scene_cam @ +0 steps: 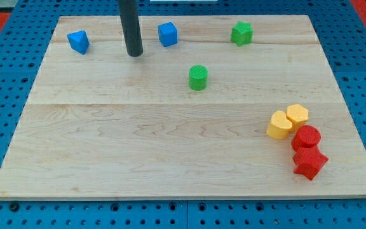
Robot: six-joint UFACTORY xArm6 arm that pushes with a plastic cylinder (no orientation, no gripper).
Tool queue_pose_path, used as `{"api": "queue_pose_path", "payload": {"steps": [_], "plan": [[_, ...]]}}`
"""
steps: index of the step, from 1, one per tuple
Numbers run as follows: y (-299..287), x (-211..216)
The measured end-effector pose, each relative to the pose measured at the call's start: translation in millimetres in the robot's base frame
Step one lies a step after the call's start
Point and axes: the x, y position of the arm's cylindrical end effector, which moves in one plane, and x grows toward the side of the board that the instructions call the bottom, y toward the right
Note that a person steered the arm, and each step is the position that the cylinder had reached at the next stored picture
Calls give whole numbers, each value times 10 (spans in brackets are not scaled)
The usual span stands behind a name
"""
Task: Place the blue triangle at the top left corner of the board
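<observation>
While every block lies flat on the board, the entries run from the task's block outward:

Blue triangle (pixel 78 41): near the top left corner of the wooden board (pixel 138 146), a little in from both edges; nothing touches it

My tip (pixel 135 53): lower end of the dark rod, on the board to the view's right of the blue triangle and apart from it; it stands between that block and the blue cube, touching neither

End effector state: a plain rod with no jaws to part or close; it holds nothing

Blue cube (pixel 168 34): near the top edge, just to the view's right of the rod, apart from it

Green cylinder (pixel 198 77): upright, below and to the view's right of the blue cube, alone near the board's middle

Green star-like block (pixel 241 33): near the top edge, right of centre, well apart from the others

Yellow blocks: two, one rounded (pixel 278 124) and one hexagonal (pixel 297 115), touching each other at the view's lower right

Red cylinder (pixel 306 137): just beside the yellow pair, on their lower right

Red star (pixel 310 163): directly below the red cylinder and touching it, near the right edge

Surround: blue perforated surface (pixel 5 76) around the board
</observation>
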Motion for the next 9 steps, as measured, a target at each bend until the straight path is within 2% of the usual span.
{"api": "queue_pose_path", "payload": {"steps": [2,4,8,9], "plan": [[-1354,-442],[-1957,-79],[-2005,-241],[-2006,-494]]}}
